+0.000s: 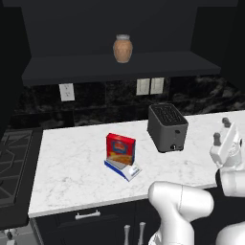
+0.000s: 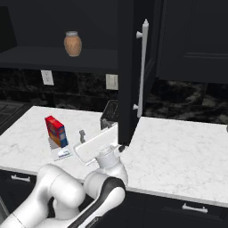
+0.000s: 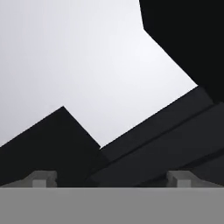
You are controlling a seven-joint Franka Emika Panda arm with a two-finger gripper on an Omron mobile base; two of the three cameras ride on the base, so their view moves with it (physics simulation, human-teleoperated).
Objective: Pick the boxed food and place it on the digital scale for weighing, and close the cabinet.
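On the counter: white marble counter (image 1: pixel 72 162), with a dark stove (image 1: pixel 12 167) at its left end and a black speckled backsplash carrying white wall outlets (image 1: pixel 67 92) behind it.
Left of the toaster: the boxed food (image 1: pixel 120 149) stands upright on the digital scale (image 1: pixel 125 169); the same box (image 2: pixel 56 131) and scale (image 2: pixel 61 153) show in the right base view.
Toaster: a black toaster (image 1: pixel 167 127) stands on the counter near the backsplash, slots up.
Right of the toaster: the gripper (image 1: pixel 221 130) is raised over the counter's right part, fingers pointing up; in the right base view it (image 2: pixel 101 139) sits just beside the lower edge of the cabinet door.
Gripper state: the two fingers stand well apart, wide open, with nothing between them; I cannot tell whether a finger touches the door.
Cabinet: the cabinet (image 2: pixel 133 67) has its door swung out edge-on above the counter, long silver handle (image 2: pixel 142 67) facing right; a shut panelled door (image 2: pixel 196 40) lies further right.
Cabinet contents: a tan jar (image 1: pixel 122 48) stands alone on the open shelf (image 1: pixel 119 67), above and left of the toaster.
Below the counter: dark drawers with short silver handles (image 1: pixel 87 215).
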